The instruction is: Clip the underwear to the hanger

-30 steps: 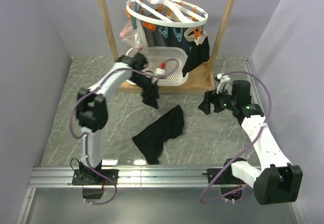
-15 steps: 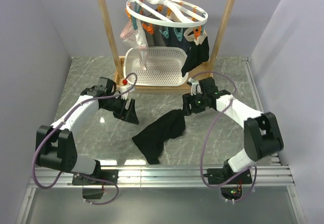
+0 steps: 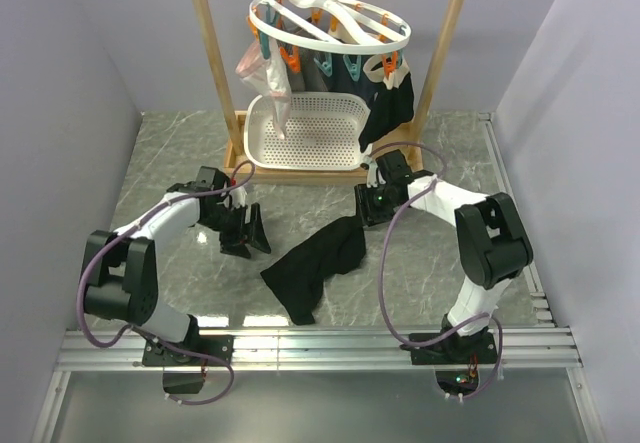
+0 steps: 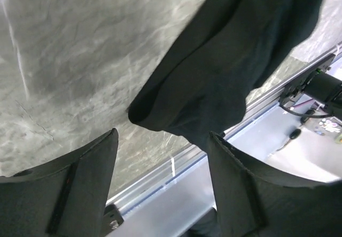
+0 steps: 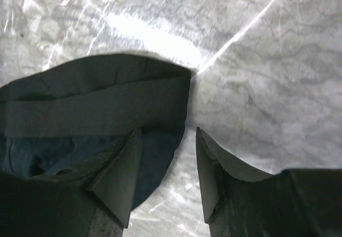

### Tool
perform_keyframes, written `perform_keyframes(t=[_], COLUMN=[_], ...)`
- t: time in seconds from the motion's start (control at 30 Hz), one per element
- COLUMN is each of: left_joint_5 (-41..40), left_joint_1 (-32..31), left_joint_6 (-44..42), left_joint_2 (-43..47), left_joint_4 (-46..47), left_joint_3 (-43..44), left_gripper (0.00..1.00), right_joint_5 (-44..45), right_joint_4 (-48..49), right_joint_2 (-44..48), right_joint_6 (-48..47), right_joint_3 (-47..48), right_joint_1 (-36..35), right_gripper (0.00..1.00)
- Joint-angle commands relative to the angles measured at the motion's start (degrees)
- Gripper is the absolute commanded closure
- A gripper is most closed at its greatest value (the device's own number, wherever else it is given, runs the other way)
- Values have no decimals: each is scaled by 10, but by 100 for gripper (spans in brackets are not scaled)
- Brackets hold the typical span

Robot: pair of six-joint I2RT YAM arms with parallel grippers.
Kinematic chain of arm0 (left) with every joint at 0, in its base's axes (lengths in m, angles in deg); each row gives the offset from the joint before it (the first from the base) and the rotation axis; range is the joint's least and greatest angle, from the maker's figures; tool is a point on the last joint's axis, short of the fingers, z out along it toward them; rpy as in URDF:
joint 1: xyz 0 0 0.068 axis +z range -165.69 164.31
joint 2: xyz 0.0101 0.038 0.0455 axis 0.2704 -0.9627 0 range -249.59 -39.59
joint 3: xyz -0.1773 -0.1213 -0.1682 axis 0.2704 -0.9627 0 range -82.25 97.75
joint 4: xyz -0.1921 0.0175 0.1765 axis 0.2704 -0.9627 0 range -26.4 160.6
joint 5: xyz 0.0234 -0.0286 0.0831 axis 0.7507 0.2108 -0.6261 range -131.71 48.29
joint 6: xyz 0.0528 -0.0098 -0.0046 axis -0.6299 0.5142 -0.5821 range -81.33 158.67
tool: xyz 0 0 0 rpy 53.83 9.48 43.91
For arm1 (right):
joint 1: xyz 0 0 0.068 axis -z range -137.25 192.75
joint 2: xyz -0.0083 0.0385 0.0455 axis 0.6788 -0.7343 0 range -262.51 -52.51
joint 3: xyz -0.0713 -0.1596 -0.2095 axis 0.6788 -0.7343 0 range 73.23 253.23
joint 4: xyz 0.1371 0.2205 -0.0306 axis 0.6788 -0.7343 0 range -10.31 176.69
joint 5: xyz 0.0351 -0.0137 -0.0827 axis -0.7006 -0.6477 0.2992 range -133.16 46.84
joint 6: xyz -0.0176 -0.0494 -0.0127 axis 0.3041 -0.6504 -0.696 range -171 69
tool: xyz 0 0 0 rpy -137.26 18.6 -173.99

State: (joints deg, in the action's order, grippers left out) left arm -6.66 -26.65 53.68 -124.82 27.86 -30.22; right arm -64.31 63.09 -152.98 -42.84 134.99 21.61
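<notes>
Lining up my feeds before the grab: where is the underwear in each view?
Top: underwear crumpled mid-table, between the arms.
Left wrist: underwear upper right, beyond the fingers.
Right wrist: underwear on the left, its edge between the fingers.
Shared landmark: the marbled table.

The left gripper [image 3: 248, 231] is off the basket [image 3: 345, 135] and low over the table [image 3: 170, 158], jaws apart just left of the underwear [image 3: 318, 258]. The right gripper [image 3: 363, 206] is in from the far right, jaws apart at the underwear's top edge.
</notes>
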Motion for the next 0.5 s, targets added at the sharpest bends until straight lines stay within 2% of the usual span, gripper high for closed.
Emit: perform_keyframes(t=[0.0,0.13,0.4,0.47], left_joint_5=[-5,5,-16,-23], left_joint_1=[2,-5,-75,-77], left_joint_6=[39,45,49,46], left_joint_2=[-13,-38,-88,-107], left_joint_4=[2,13,15,22], left_joint_3=[-18,-43,-41,-40], left_gripper=[28,48,48,55], right_joint_5=[-5,-21,-37,-45], right_joint_4=[0,2,3,8], right_joint_2=[-17,-25,-58,-62], right_joint_6=[13,16,21,20], right_joint_3=[29,31,50,49], right_joint_1=[-6,-5,-5,-6], right_gripper=[48,50,51,57])
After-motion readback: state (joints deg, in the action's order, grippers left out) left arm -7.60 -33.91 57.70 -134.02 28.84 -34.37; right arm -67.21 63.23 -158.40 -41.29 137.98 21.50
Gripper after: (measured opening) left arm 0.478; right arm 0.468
